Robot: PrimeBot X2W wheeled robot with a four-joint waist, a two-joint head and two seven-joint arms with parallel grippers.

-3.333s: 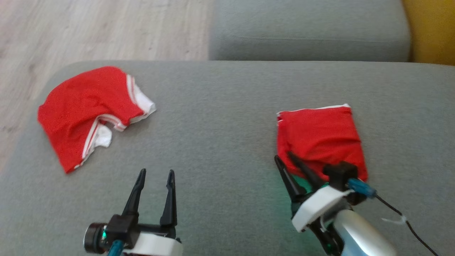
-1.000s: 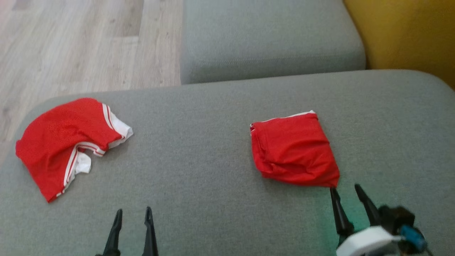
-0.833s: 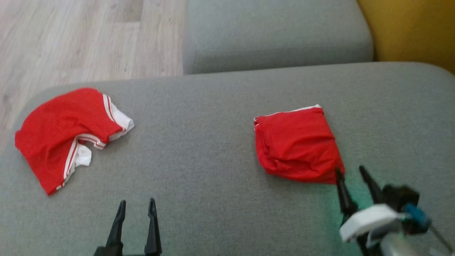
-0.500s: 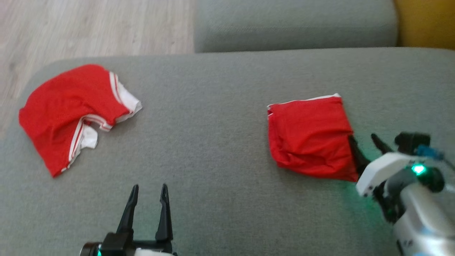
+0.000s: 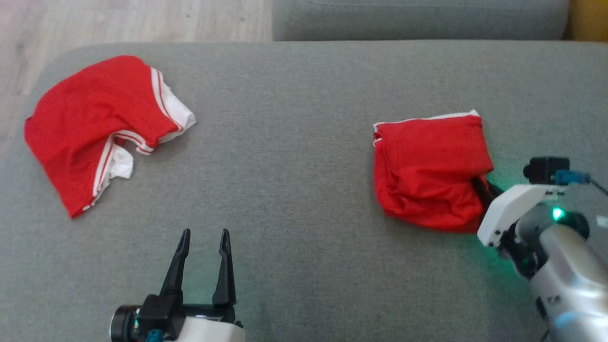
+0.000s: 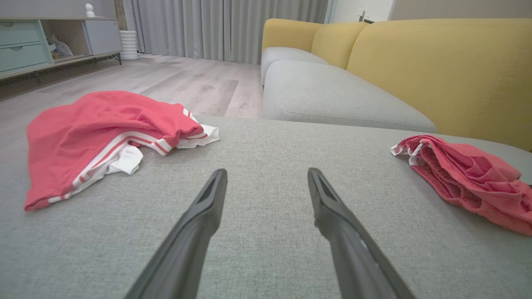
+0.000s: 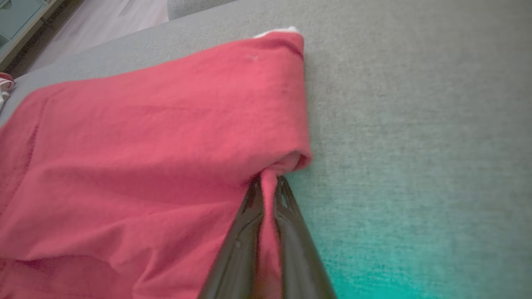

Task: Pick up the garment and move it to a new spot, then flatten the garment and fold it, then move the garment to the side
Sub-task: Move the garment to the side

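Your right tool (image 7: 268, 182) is pinched narrow on the folded red garment (image 5: 430, 171), with a thin ridge of cloth caught between its two dark fingers at the garment's near right edge. In head view one dark finger shows on top of the fabric. The garment is soft fine-knit red, a rough square of several layers, wrinkled along the near side, with a thin white hem on the far edge. It lies on the right part of the grey woven sofa cushion (image 5: 294, 166). Your left tool (image 5: 204, 235) stands wide, its long tapered black fingers apart with only cushion between them. The crumpled red garment (image 5: 95, 123), with white striped trim, is a lumpy heap at the cushion's left end, well apart from the folded one
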